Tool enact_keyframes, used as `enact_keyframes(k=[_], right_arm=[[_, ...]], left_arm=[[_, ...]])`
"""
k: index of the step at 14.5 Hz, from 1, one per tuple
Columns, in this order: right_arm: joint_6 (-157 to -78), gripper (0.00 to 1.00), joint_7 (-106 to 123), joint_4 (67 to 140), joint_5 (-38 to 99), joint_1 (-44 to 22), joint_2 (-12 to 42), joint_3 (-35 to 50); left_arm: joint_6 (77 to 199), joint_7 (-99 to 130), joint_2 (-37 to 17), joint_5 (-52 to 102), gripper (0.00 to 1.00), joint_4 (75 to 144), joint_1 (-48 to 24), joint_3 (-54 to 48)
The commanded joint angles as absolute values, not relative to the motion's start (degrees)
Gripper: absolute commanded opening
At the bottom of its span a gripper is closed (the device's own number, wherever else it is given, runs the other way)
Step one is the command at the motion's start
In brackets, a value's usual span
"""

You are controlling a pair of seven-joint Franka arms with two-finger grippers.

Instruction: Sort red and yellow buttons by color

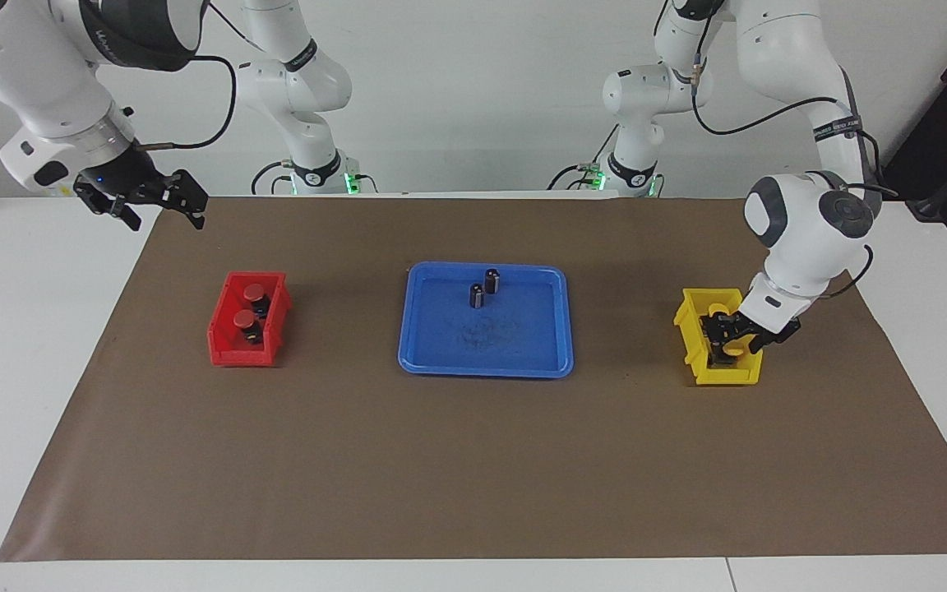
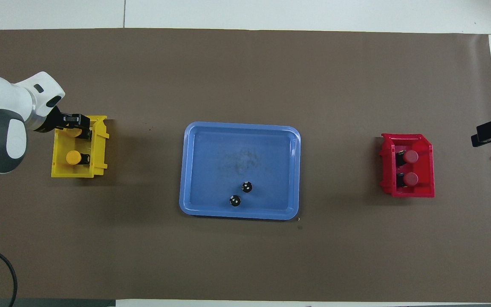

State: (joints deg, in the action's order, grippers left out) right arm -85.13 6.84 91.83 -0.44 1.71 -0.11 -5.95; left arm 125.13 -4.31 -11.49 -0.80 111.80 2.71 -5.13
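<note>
Two red buttons [image 1: 254,293] [image 1: 244,318] sit in the red bin [image 1: 223,349] toward the right arm's end; they also show in the overhead view [image 2: 410,157] [image 2: 410,178]. One yellow button [image 2: 73,157] [image 1: 718,311] lies in the yellow bin [image 2: 79,172] [image 1: 691,329]. My left gripper [image 1: 732,339] [image 2: 75,124] is down inside this bin, at the second yellow button [image 2: 74,132] [image 1: 734,350]. My right gripper [image 1: 165,220] is open and empty, raised over the table's edge beside the red bin, waiting.
A blue tray [image 1: 486,362] [image 2: 194,170] lies in the middle of the brown mat. Two small dark cylinders [image 1: 491,280] [image 1: 477,296] without coloured caps stand in it, at the side nearer to the robots.
</note>
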Motion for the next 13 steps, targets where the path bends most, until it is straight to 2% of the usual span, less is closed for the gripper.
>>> enact_keyframes(k=[1,2,3,9,11,13], right_arm=[[-84.4,1.0,5.9,91.1,-1.9,2.0,-0.3,-5.3],[-84.4,1.0,5.9,91.1,-2.5,1.9,-0.3,-5.1],[-84.3,1.0,5.9,91.1,-2.5,1.9,-0.3,-4.9],[-84.6,1.0,5.7,90.9,-2.4,1.9,-0.3,-4.7],[-84.6,1.0,5.7,90.9,-2.4,1.8,-0.3,-4.7],[-84.5,1.0,5.7,90.9,-2.3,1.8,-0.3,-4.7]], left_arm=[[115.6,-4.7,-9.8,-1.8,0.85,106.2,2.6,-5.1],[112.6,-4.9,-9.8,-1.8,0.99,104.2,2.5,-5.2],[110.2,-5.0,-9.5,-1.8,1.0,102.5,2.7,-5.3],[101.4,-4.8,-0.5,-1.4,1.0,99.9,2.6,-5.3],[98.6,-4.7,0.4,-1.2,1.0,97.2,2.7,-5.3],[95.2,-4.6,-1.0,-1.1,1.0,91.6,2.5,-5.4]])
